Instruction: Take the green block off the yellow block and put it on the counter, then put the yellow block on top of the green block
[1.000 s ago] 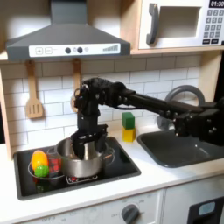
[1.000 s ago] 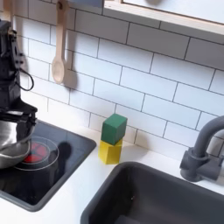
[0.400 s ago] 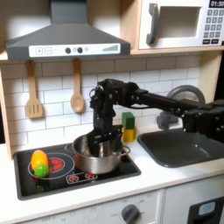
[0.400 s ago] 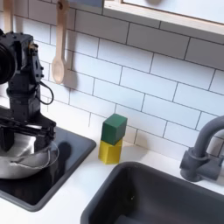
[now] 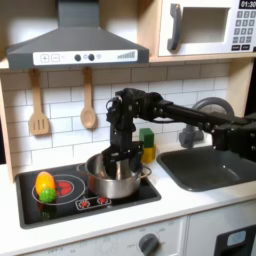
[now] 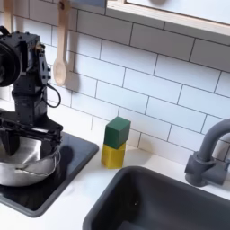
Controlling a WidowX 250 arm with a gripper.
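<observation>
The green block sits squarely on the yellow block, both against the tiled wall on the off-white counter between stove and sink. My gripper hangs over the steel pot, left of the blocks in both exterior views and clear of them. Its fingers stand apart and reach down inside the pot. They touch it.
The pot rests on the black stovetop. Two rounded toy foods, one yellow-orange and one green, lie on the left burner. The dark sink and grey faucet are right of the blocks. Wooden utensils hang on the wall.
My gripper has travelled right across the stove toward the blocks, and the pot has shifted right with it. The toy foods stayed on the left burner. The blocks have not moved.
</observation>
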